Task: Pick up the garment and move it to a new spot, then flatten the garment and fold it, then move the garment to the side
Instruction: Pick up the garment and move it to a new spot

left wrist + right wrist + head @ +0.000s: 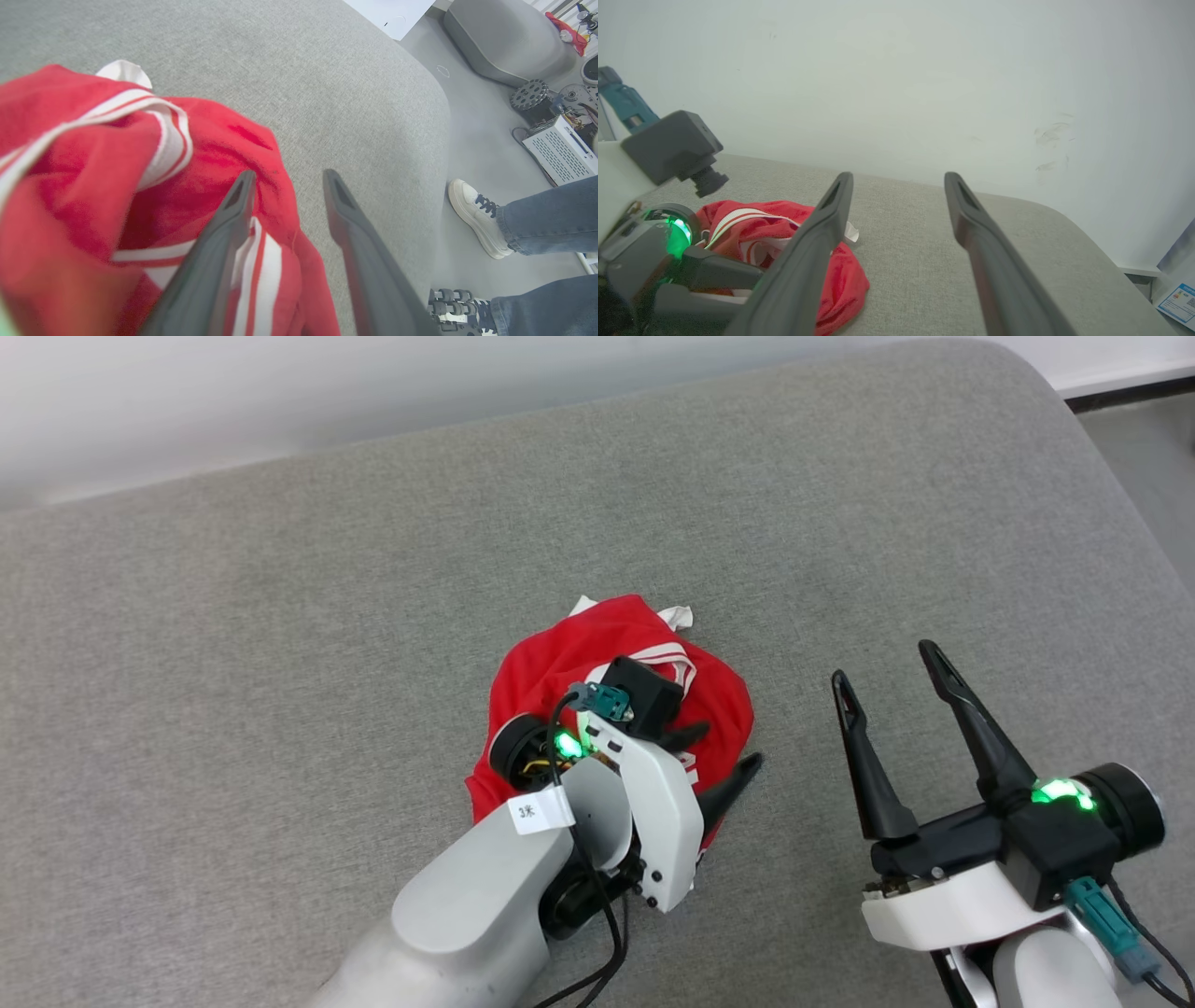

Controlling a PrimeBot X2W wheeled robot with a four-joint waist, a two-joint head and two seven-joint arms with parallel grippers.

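The right pincer (883, 663) hangs at the near right with its two fingers spread wide and nothing between them, above bare grey cloth. It is near the garment (551, 663) but apart from it.

The left arm (485, 896) reaches in from the near edge and ends over the garment. The left pincer (288, 173) is released: in its wrist view the fingers stand apart. One lies over the red cloth and a red-and-white striped band, the other over grey cloth just beside the garment's edge. Nothing is clamped between them.

The garment sits in a crumpled red heap near the middle of the surface (280, 663), partly under the left wrist, with striped trim across the top and a bit of white sticking out at the far side. Lettering can't be made out.

Past the surface's rounded corner, the left wrist view shows a person's white shoe (476, 219) and jeans (551, 219) on the floor. A pale wall (280, 392) runs behind the surface's far edge.
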